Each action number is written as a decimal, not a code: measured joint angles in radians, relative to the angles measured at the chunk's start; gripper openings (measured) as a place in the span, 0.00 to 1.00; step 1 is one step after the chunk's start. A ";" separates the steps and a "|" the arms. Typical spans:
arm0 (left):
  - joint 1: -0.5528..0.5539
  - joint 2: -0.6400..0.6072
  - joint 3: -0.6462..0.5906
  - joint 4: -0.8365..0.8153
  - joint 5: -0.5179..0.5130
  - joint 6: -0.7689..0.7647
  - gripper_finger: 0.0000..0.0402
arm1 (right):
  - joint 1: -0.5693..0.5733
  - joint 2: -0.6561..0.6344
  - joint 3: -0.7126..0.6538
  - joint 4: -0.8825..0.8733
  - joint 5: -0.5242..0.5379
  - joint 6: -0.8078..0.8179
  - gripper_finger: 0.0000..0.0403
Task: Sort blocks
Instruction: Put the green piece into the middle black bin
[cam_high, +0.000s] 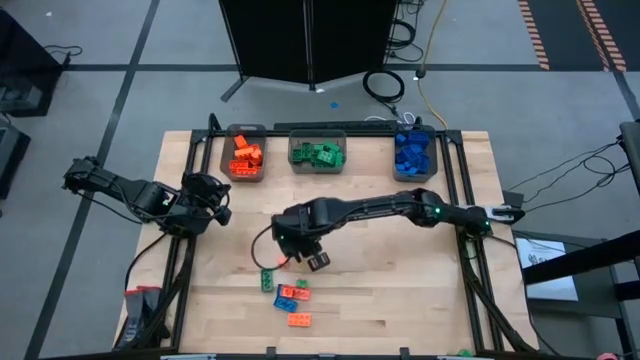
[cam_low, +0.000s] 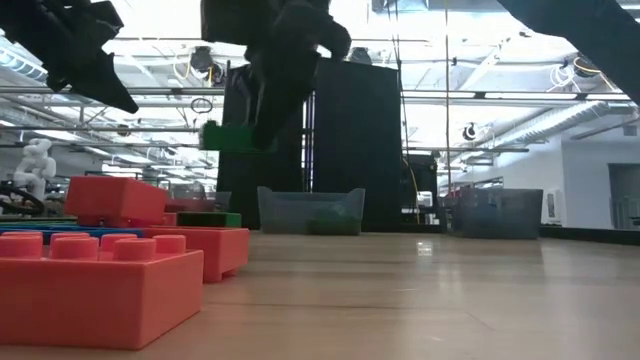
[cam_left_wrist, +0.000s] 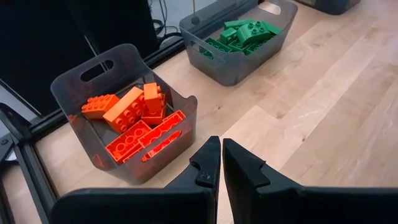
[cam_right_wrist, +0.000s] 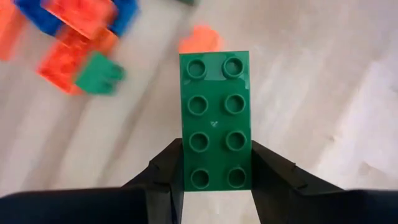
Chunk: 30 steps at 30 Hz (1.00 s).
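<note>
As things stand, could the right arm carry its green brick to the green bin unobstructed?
Probably yes. The right claw holds the green brick above the table, and the bare wood toward the green bin looks free; the left claw waits off to the side.

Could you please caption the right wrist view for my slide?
Right gripper holds a green eight-stud brick above the table.

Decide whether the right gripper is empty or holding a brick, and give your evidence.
Holding. The right gripper is shut on a green brick, one finger on each long side, lifted above the table.
</note>
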 joint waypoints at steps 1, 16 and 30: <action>0.000 0.000 0.000 0.000 0.000 -0.001 0.06 | -0.008 -0.004 0.000 -0.007 0.010 0.000 0.30; 0.000 0.000 0.000 0.000 0.003 -0.003 0.06 | -0.183 -0.014 0.000 -0.012 0.016 -0.046 0.30; 0.000 0.000 0.000 0.000 0.004 -0.002 0.06 | -0.377 -0.014 0.000 -0.012 0.021 -0.141 0.30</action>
